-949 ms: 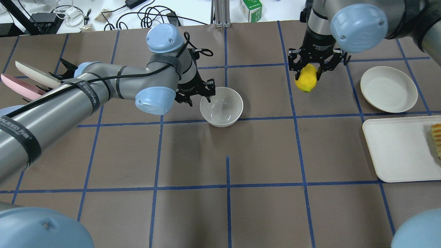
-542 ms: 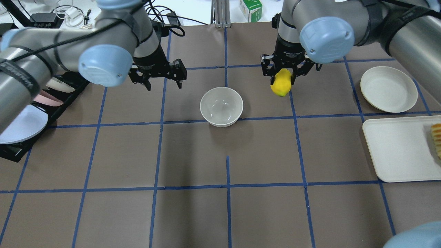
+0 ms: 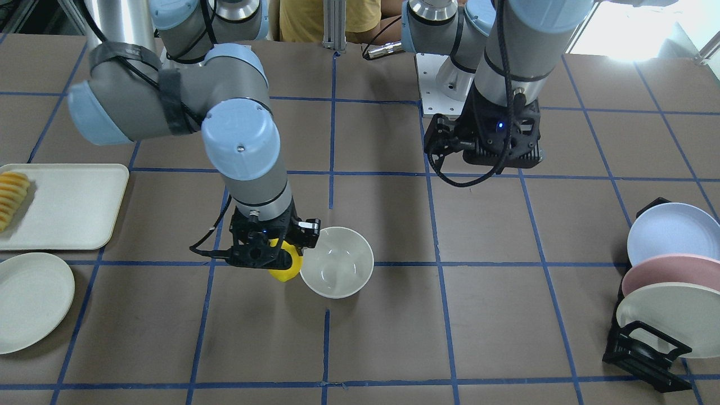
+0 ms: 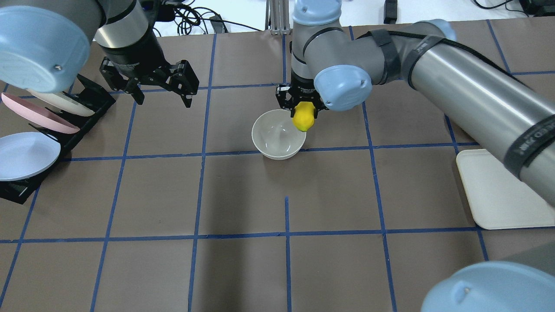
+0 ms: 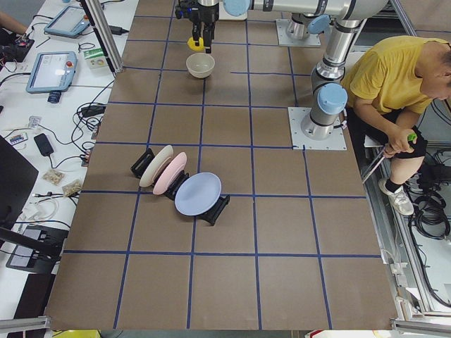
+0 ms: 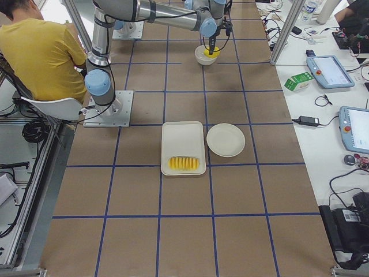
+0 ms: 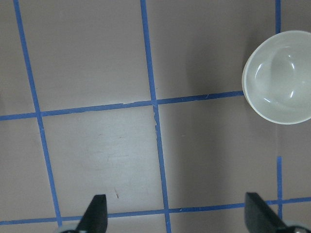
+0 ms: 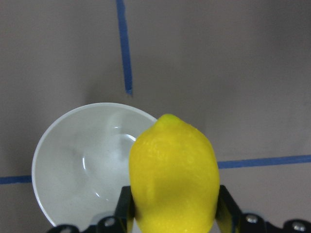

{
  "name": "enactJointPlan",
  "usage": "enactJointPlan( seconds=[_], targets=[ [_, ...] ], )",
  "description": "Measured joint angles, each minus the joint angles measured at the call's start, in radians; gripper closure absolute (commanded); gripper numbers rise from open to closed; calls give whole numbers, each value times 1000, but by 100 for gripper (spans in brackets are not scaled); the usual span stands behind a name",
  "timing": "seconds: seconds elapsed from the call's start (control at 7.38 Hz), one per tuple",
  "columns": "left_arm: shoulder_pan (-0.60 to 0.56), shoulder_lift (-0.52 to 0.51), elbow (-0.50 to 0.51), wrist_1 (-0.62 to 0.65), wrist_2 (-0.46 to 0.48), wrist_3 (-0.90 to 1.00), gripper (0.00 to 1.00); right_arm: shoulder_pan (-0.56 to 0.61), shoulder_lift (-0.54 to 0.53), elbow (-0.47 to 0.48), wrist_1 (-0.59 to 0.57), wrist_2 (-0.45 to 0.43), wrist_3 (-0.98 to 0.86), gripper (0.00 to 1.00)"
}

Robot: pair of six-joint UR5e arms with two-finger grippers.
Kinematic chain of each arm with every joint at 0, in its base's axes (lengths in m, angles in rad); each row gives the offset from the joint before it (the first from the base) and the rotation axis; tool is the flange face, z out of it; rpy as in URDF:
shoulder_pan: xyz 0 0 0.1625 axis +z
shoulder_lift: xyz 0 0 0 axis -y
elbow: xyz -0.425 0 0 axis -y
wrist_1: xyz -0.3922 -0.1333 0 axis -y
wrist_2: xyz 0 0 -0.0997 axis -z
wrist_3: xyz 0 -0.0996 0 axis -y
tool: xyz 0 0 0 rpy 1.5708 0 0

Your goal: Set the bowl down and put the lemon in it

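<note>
The bowl [image 4: 272, 139] sits just above the centre of the overhead view, on the same spot as a second ago, so its placing looks done. The left gripper [image 4: 165, 102], which was at its rim then, has pulled away to the upper left near the plate rack [image 4: 91, 97] and hangs there with its jaws spread and nothing between them. The right gripper [image 4: 302, 113] has travelled in from the upper right with the lemon [image 4: 303, 118] pinched between its fingers. The lemon now hangs at the bowl's right rim, not yet over the middle, so a little more travel seems needed before release. The bowl is empty. At the left edge of the front-facing view, the tray [image 3: 73, 208] holds only a ridged bread roll, and the plate [image 3: 31, 301] below it is bare.
</note>
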Motion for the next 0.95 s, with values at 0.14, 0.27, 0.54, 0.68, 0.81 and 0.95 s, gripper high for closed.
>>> enactJointPlan(
  seconds=[0.14,0.27,0.54,0.68,0.81,0.95],
  targets=[
    [16,15,-5,-5,-3,12,0,35,32,0,-47,0,48,100],
    [43,24,-6,-10,-11,17,0,56,57,2,-82,4,90,100],
    [84,34,-6,-25,-53,18,0,69,79,16,-104,11,118,100],
    [89,43,-10,-38,-60,16,0,70,84,27,-108,12,116,93],
    [92,52,-9,-46,-62,16,0,70,89,34,-110,12,112,75],
    [95,57,-5,-48,-62,18,0,70,95,36,-114,12,109,62]
  ],
)
